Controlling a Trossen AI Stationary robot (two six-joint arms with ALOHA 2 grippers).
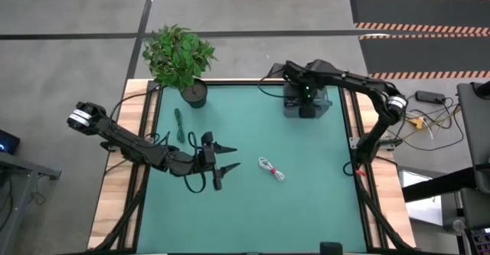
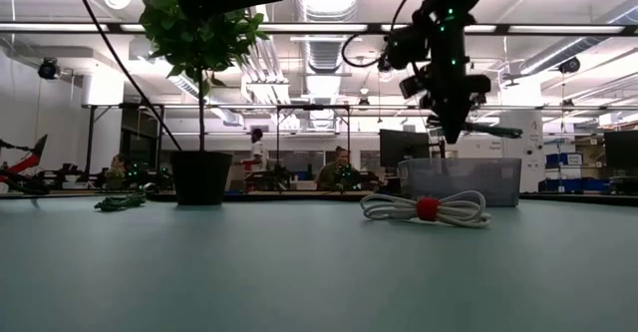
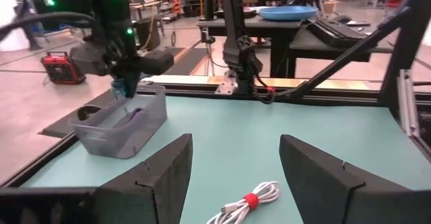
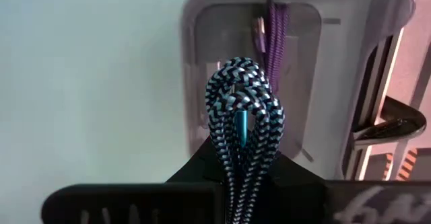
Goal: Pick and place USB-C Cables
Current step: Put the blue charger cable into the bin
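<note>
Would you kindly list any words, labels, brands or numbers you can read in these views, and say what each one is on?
None can be read.
Right gripper, shut on the braided cable over the bin: pale marks by its finger, too blurred to read.
White cable, green cable, plant pot: no text visible.
Background monitors: nothing legible.

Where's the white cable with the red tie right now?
The white cable lies on the green mat near the table's middle in the high view, just ahead of the open left gripper.
</note>
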